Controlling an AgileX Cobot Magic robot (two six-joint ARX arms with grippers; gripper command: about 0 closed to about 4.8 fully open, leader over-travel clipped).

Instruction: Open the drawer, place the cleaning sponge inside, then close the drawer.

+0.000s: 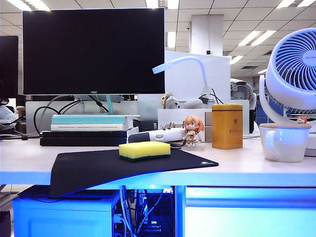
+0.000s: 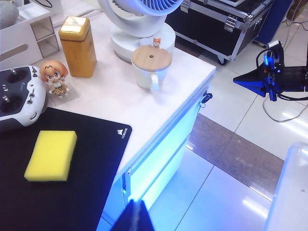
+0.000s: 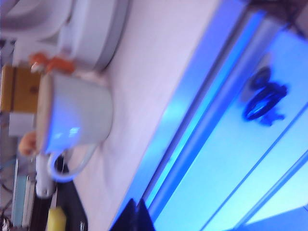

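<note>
A wide white table is carrying the scene, its edge glowing blue above a shallow white drawer with a plain pale-blue-tinted front and no visible handle, which is sitting fully closed beneath the tabletop on the right of the exterior view. A large black monitor is standing at the back and a white desk fan is rising at the right. A black mouse mat is lying across the front of the table, and the small rectangular bright yellow cleaning sponge with a thin dark green underside is resting flat on it, untouched and well apart from both arms. Beside it are standing a white mug with a wooden lid, a golden-yellow tin canister and a small orange-haired figurine. Neither arm is showing in the exterior view; the left gripper is hanging above the front edge of the table near the mat with its dark jaws pressed together and empty, and the right gripper, likewise closed and holding nothing, is pointing at the table edge just above the drawer front in a blurred wrist view. The step in hand appears to be opening the drawer: with no handle to grasp, the right gripper would probably do best catching the lip or gap along the top of the panel and pulling straight outward, keeping clear of the mug.
</note>
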